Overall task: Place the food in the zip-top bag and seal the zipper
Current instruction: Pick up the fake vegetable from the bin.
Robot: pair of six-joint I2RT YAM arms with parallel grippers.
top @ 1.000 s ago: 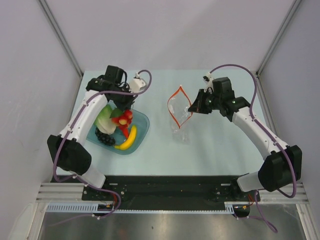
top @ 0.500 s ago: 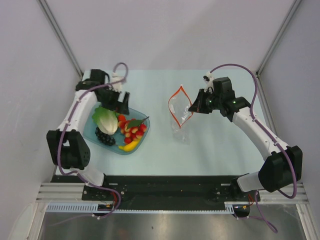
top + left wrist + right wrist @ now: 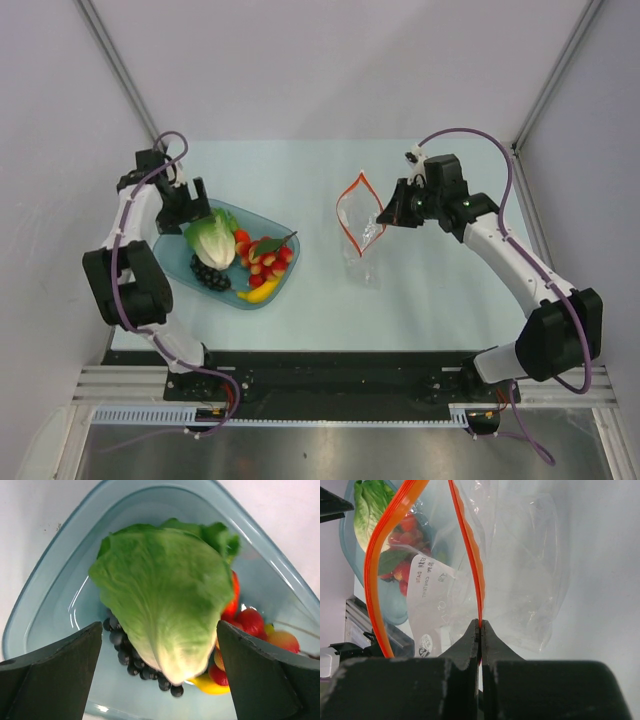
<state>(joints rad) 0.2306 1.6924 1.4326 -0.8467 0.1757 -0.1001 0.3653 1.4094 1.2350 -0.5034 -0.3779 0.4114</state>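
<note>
Robot test cell, lab-type setting.
- Pale table [image 3: 420, 300] boxed in on three sides by plain grey-white panels [image 3: 330, 60], with metal struts [image 3: 123, 75] running up the corners.
- Two white-and-black arms, left arm [image 3: 125, 215] and right arm [image 3: 510, 255], are bolted to a black rail [image 3: 340, 372] at the near edge. Purple cables [image 3: 465, 130] loop along them.
- A slotted aluminium rail [image 3: 120, 380] and a bare steel sheet [image 3: 330, 455] lie below.
- The only objects are props: toy produce [image 3: 212, 240] (plastic-looking) in a teal bowl [image 3: 172, 265], and a zip-top bag [image 3: 362, 232].
</note>
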